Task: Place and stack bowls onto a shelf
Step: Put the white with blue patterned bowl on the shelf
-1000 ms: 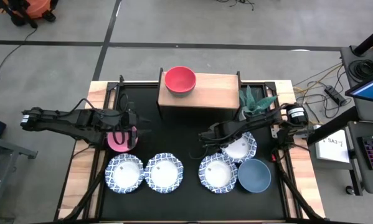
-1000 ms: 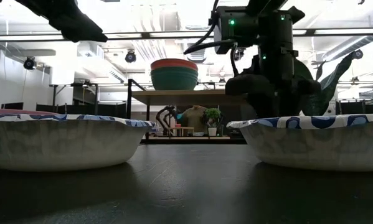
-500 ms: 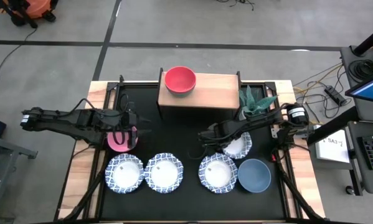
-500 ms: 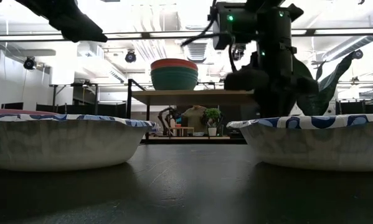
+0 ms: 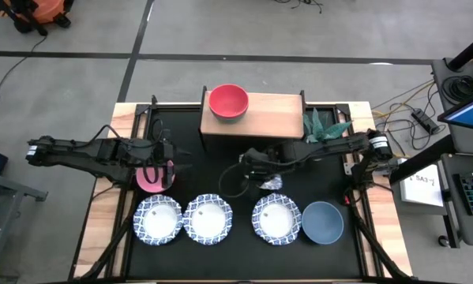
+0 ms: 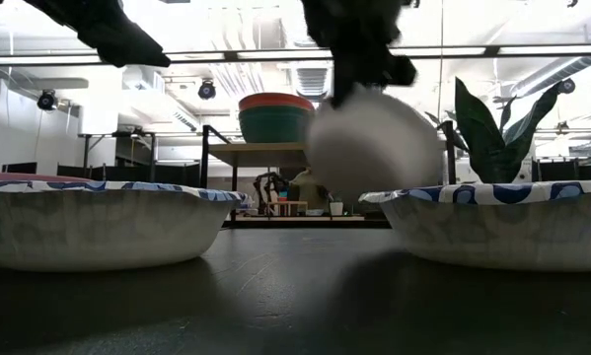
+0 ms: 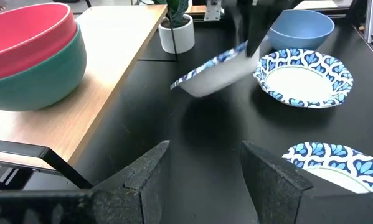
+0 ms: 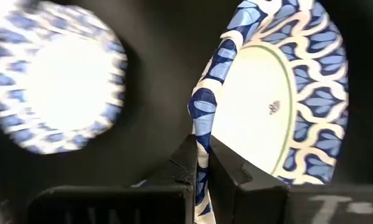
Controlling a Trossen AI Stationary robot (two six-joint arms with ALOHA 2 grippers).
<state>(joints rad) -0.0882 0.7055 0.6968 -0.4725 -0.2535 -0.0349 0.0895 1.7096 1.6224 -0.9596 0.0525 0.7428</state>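
Observation:
My right gripper [image 5: 261,172] is shut on a white bowl with a blue patterned rim [image 6: 374,143], in the air in front of the light-wood shelf [image 5: 272,114]. A red bowl [image 5: 228,101] sits nested in a green bowl [image 7: 49,74] on the shelf's left end. My left gripper [image 7: 202,168] is open and empty, above the pink bowl [image 5: 149,180] at the table's left. Three more white patterned bowls [image 5: 208,219] and a slate-blue bowl [image 5: 323,222] rest on their bases along the near side. My right gripper pinches the white bowl's patterned rim [image 8: 203,134] between its two fingers, one finger inside the bowl and one outside. The bowl is lifted clear of the table and is tilted [image 7: 214,65], hanging below the fingers.
A white pot with a spiky green plant [image 5: 323,130] stands at the shelf's right end. Bare black tabletop [image 5: 220,166] lies between the shelf and the row of bowls. The shelf's middle and right [image 5: 279,106] hold no bowl.
My right gripper has gone up and toward the table's left, nearer the shelf, carrying the white bowl. The bowl, which sat beside the slate-blue bowl, is now lifted clear of the table and tilted.

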